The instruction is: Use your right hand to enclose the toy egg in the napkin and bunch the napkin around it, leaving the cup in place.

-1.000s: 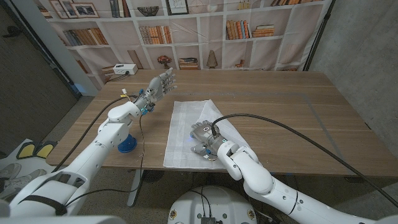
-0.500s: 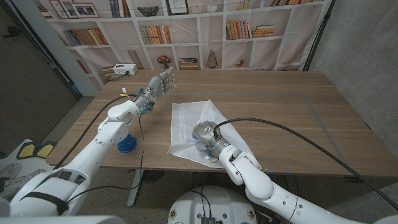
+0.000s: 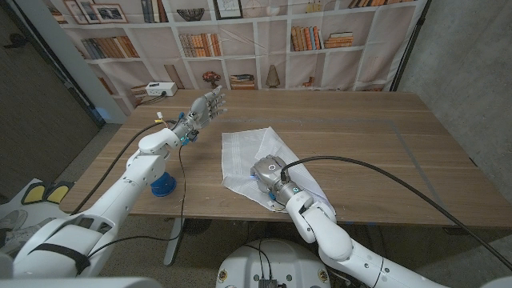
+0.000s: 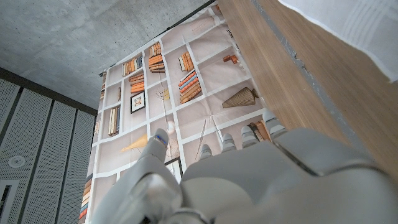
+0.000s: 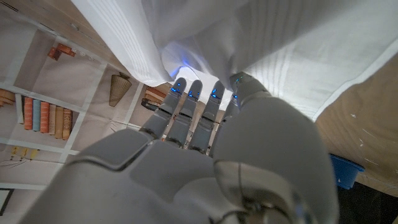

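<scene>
My right hand (image 3: 267, 174) sits on the white napkin (image 3: 240, 152) near the table's (image 3: 360, 144) front edge, fingers (image 5: 186, 109) curled into the cloth and gripping a gathered fold. I cannot see the toy egg; the cloth hides whatever lies beneath. My left hand (image 3: 210, 105) is raised over the table's left side, fingers spread, holding nothing. The blue cup (image 3: 162, 186) shows by the table's left front edge, beside my left arm.
</scene>
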